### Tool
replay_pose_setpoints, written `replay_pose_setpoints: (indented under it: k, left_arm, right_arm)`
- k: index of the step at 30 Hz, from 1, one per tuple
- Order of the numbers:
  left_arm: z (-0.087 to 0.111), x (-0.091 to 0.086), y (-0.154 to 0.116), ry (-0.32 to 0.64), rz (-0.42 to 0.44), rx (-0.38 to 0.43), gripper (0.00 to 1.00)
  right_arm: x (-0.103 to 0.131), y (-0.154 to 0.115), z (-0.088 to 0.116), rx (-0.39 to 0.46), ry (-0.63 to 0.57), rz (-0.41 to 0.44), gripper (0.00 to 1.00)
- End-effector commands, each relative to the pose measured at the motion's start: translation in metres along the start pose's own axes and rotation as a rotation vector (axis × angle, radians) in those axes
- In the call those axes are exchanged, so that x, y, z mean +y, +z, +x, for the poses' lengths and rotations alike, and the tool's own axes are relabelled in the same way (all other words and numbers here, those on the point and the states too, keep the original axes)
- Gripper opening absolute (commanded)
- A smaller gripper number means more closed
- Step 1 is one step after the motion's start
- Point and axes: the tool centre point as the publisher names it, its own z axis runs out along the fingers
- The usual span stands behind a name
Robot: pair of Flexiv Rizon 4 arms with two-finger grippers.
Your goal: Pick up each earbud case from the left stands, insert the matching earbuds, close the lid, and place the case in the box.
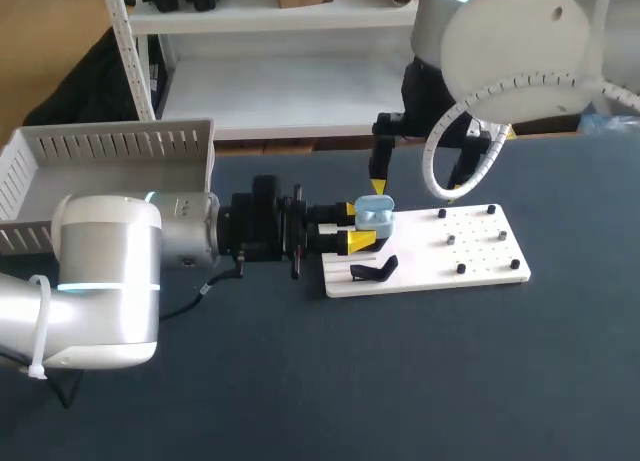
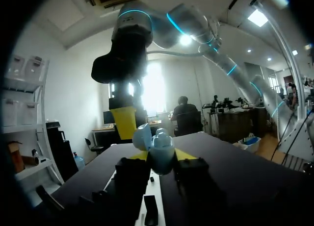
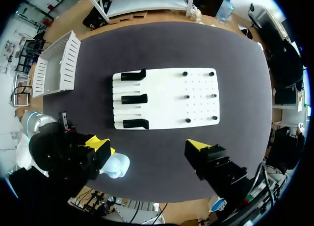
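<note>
Over board (image 1: pixel 480 256) left end | left tool (image 1: pixel 357 226) clamps earbud case (image 1: pixel 377 219), lid open upward | right tool (image 3: pixel 148 146) spread

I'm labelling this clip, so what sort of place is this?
Probably a robotics lab workbench: a white fixture board with black stands, a slatted white box, and the left gripper holding a light-blue earbud case.

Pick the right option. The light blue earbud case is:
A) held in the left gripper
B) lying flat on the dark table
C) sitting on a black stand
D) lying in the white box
A: the left gripper has a yellow-tipped finger on each side of the earbud case, holding it up off the table.
</note>
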Motion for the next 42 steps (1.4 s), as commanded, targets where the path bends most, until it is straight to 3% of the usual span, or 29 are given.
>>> replay_pose_setpoints:
  k: [1, 6, 10, 18, 22, 33, 37, 42]
  left_arm:
    - [0.0, -0.001, 0.0, 0.002, -0.005, -0.002, 0.0]
    - [0.0, -0.001, 0.0, 0.002, -0.005, -0.002, 0.0]
    - [0.0, -0.001, 0.0, 0.002, -0.005, -0.002, 0.0]
    - [0.0, -0.001, 0.0, 0.002, -0.005, -0.002, 0.0]
    - [-0.006, 0.01, -0.028, 0.025, -0.098, 0.024, 0.0]
    - [-0.048, 0.043, -0.116, 0.125, -0.377, 0.088, 0.0]
    - [-0.05, 0.055, -0.146, 0.109, -0.489, 0.072, 0.0]
    - [-0.044, 0.07, -0.178, 0.087, -0.579, 0.111, 0.0]
  right_arm:
    - [0.001, -0.003, 0.008, 0.016, -0.007, -0.004, 1.0]
    - [0.003, -0.006, 0.022, 0.035, -0.029, -0.006, 1.0]
    - [0.001, -0.019, 0.024, -0.036, -0.037, -0.03, 1.0]
    - [-0.009, -0.062, 0.041, -0.18, -0.198, -0.209, 1.0]
    - [-0.018, -0.069, 0.047, -0.225, -0.224, -0.24, 1.0]
    - [-0.018, -0.069, 0.047, -0.225, -0.224, -0.24, 1.0]
    - [-0.018, -0.069, 0.047, -0.225, -0.224, -0.24, 1.0]
    - [-0.018, -0.069, 0.047, -0.225, -0.224, -0.24, 1.0]
